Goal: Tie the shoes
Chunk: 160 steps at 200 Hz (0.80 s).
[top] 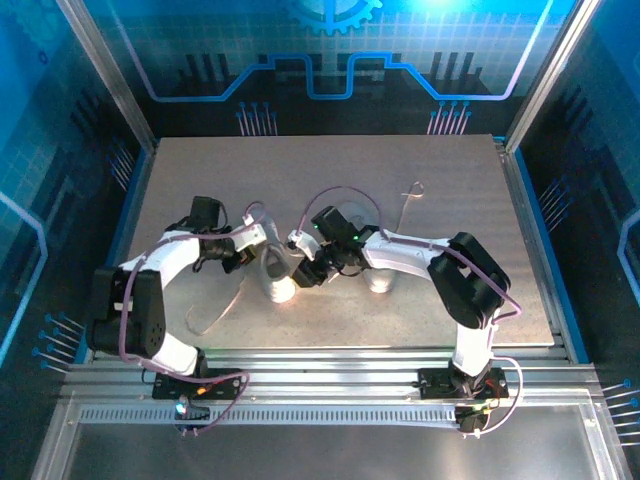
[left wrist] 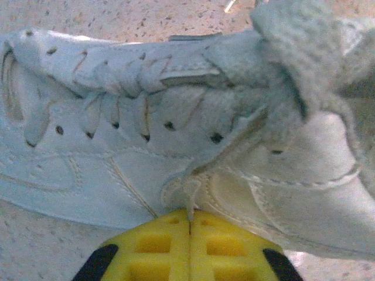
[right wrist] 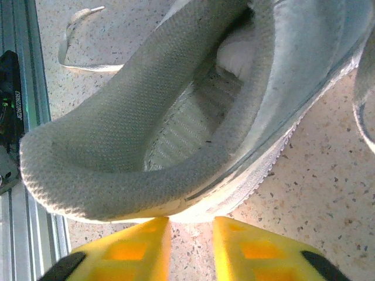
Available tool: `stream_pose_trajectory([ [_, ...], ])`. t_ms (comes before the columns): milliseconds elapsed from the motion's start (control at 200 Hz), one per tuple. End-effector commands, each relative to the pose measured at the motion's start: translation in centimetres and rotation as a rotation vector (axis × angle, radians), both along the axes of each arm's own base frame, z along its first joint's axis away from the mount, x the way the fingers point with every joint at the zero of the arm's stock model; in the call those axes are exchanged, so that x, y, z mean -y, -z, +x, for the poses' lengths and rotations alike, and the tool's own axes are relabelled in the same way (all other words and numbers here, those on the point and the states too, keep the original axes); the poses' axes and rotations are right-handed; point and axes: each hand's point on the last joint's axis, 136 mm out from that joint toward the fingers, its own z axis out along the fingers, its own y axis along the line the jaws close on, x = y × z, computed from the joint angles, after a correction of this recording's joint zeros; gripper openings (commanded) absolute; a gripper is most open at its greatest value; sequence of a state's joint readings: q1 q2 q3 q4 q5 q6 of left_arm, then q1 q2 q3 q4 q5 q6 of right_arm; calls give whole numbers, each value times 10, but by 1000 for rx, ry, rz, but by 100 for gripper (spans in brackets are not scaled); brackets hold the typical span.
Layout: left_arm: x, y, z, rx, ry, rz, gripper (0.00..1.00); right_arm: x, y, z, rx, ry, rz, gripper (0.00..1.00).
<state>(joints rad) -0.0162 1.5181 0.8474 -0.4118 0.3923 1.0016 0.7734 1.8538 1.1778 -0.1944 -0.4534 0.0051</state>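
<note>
- Left wrist view: the shoe (left wrist: 176, 146) is seen side-on and close, with its lacing crossing the eyelets along the top and its padded collar to the right.
- One thin lace (left wrist: 190, 202) drops down the side of the shoe and runs straight into the seam between the yellow fingers below it.
- The left pincer (left wrist: 190, 225) is clamped fully together on that lace. Pinching the strand near the shoe probably gives it a firm end to pull or loop.
- In the right wrist view the same shoe (right wrist: 146, 117) shows its heel opening and ribbed insole, with the heel and sole edge just above the fingers.
- The right pincer (right wrist: 191, 234) stands narrowly apart, and bare tabletop (right wrist: 304, 175) shows through the gap, so it holds nothing. It sits close to the heel, likely to steady the shoe or reach for the other strand.
- From the top view the shoe (top: 279, 285) lies near the front middle of the tabletop, where both arms meet over it.
- A second shoe (top: 380, 283) sits just to the right, partly under the right arm.
- A loose lace end (right wrist: 76, 35) lies on the tabletop beyond the heel.
</note>
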Motion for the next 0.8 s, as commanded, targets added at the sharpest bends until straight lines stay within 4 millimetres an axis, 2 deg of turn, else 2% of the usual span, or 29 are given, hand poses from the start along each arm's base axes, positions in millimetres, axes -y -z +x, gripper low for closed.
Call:
stream_pose_trajectory([
  [0, 4, -10, 10, 45, 36, -29, 0, 15, -27, 25, 131, -2, 53, 33],
  [130, -5, -18, 7, 91, 17, -22, 0, 31, -31, 62, 249, 12, 3, 39],
  [285, -12, -28, -1, 133, 7, -5, 0, 17, -33, 88, 338, -75, 1, 44],
  [490, -10, -37, -5, 133, 4, -16, 0, -11, -24, 90, 407, -232, -11, 48],
  [795, -7, -49, -3, 136, 17, -30, 0, -33, -8, 83, 438, -323, -21, 47],
])
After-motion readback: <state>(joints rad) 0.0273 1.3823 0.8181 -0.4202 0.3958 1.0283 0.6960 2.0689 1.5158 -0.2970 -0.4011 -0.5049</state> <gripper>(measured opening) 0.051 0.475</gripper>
